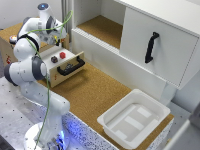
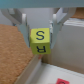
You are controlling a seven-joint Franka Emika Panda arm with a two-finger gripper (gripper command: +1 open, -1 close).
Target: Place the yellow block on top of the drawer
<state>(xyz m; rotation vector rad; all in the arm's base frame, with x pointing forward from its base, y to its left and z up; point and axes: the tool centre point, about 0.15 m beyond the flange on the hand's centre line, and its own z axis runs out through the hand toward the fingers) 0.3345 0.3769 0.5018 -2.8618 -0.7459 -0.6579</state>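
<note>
In the wrist view the yellow block (image 2: pixel 40 43), with dark letters on its faces, sits between the two fingers of my gripper (image 2: pixel 41 36), which is shut on it. Beneath it lie light plywood (image 2: pixel 60 70) and a strip of cork. In the exterior view my gripper (image 1: pixel 58 35) hangs just above the back of the small wooden box, and the block shows between the fingers. The drawer (image 1: pixel 75 62) has a black bar handle (image 1: pixel 70 68) on its front. A small red piece (image 1: pixel 62 55) and a small dark piece (image 1: pixel 54 59) rest inside the open drawer.
A white bin (image 1: pixel 134 118) stands on the cork table (image 1: pixel 90 92) at the exterior view's right. Behind it is a large white cabinet door (image 1: pixel 160 45) with a black handle (image 1: pixel 151 47). The red piece (image 2: pixel 62 81) shows at the wrist picture's edge.
</note>
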